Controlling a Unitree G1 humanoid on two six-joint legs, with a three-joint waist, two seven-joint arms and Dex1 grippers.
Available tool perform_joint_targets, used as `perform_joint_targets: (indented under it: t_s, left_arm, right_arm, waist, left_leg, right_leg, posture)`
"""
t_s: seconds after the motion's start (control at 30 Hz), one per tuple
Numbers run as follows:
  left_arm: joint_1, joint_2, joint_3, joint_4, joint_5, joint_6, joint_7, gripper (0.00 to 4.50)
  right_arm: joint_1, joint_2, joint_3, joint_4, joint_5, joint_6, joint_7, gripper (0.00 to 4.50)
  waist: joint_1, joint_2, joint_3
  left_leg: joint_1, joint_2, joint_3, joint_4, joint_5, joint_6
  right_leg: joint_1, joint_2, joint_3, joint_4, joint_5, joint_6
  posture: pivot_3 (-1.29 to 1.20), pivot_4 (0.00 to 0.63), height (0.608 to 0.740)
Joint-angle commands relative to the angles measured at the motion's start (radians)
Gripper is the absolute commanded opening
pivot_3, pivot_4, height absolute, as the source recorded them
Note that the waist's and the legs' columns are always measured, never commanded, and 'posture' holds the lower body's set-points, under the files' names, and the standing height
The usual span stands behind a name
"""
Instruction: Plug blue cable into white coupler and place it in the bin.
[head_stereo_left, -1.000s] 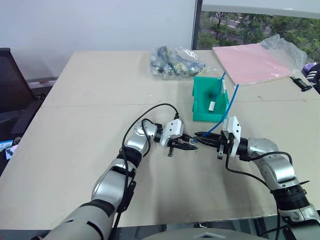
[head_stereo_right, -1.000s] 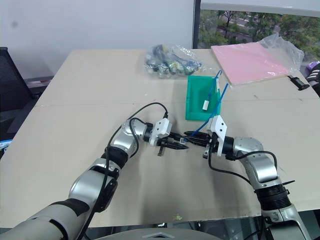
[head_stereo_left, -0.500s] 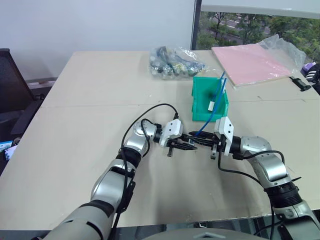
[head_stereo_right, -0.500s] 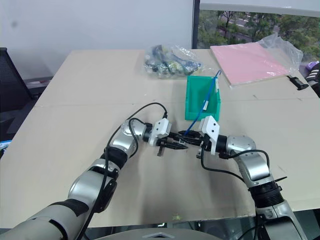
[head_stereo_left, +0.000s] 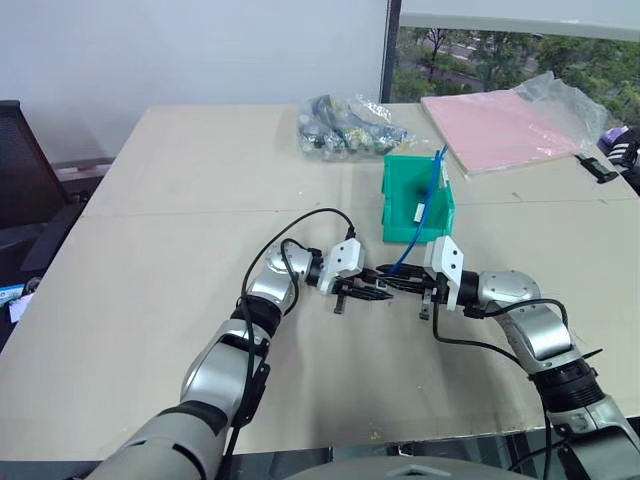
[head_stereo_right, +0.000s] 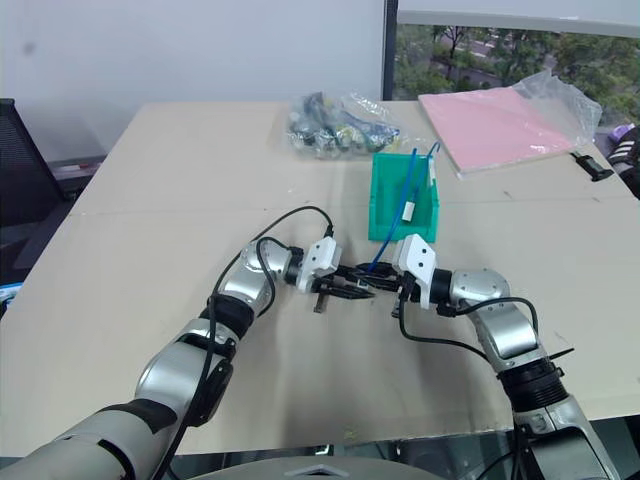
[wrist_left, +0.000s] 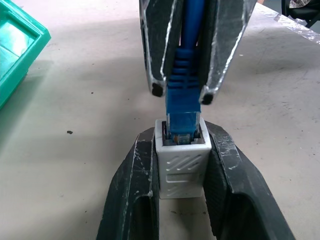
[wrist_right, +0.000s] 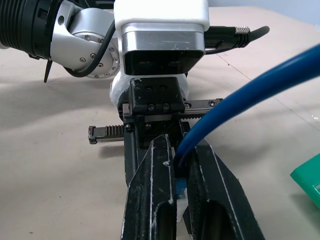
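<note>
Two items, cable bag (head_stereo_left: 350, 125) and pink pad (head_stereo_left: 500, 125), lie behind bin (head_stereo_left: 418, 200).

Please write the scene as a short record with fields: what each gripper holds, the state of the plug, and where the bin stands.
left gripper: shut on the white coupler
right gripper: shut on the blue cable, just behind its plug
plug state: tip sits in the coupler's socket; whether fully seated cannot be told
cable's far end: hangs over the bin
bin: on the table, just beyond the two grippers
also on table: clear bag of cables, pink pad
</note>
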Motion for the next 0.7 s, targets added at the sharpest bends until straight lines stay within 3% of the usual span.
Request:
perform_joint_targets:
  t_s: [0.03,0.27,0.47,0.53,0.7]
  left_arm:
    - [0.026,-0.01,-0.037,0.003,0.029,0.01,-0.026,0.56]
    - [0.031,0.0,-0.039,-0.004,0.026,0.053,-0.026,0.56]
    - [0.051,0.017,-0.037,-0.041,0.053,0.03,0.06,3.42]
    - [0.089,0.029,-0.016,-0.159,0.015,0.087,0.08,4.29]
    - [0.226,0.071,0.065,-0.638,-0.053,0.369,0.279,4.41]
  right_arm:
    - [0.023,0.001,0.024,0.081,-0.019,0.057,-0.002,0.0]
    - [-0.078,0.034,-0.104,-0.045,0.177,0.17,0.0,0.0]
    - [-0.152,0.011,-0.138,-0.093,0.23,0.276,-0.015,0.0]
    - [-0.182,-0.01,-0.156,-0.108,0.248,0.317,-0.021,0.0]
    - [-0.339,-0.081,-0.19,-0.057,0.265,0.561,-0.111,0.0]
  waist:
    - [0.0,0.0,0.0]
    - [0.0,0.001,0.002]
    - [0.002,0.005,0.005]
    - [0.0,0.006,0.005]
    - [-0.006,0.008,0.016]
  left_leg:
    - [0.0,0.0,0.0,0.0,0.0,0.0]
    - [-0.002,0.0,-0.001,0.0,0.0,0.0]
    - [-0.003,-0.001,-0.001,0.0,0.0,0.0]
    - [-0.003,-0.001,-0.001,0.0,0.0,0.0]
    - [-0.004,0.001,0.001,0.0,0.0,0.0]
  right_leg:
    - [0.0,0.0,0.0,0.0,0.0,0.0]
    - [-0.001,0.0,0.0,0.0,0.0,0.0]
    - [-0.003,-0.001,0.0,0.0,0.0,0.0]
    - [-0.003,-0.001,0.0,0.0,0.0,0.0]
    - [-0.005,-0.001,0.003,0.002,0.0,0.0]
  posture:
    - [0.0,0.15,0.728]
    - [0.0,0.15,0.728]
    - [0.0,0.15,0.728]
    - [0.0,0.15,0.728]
    - [0.0,0.15,0.728]
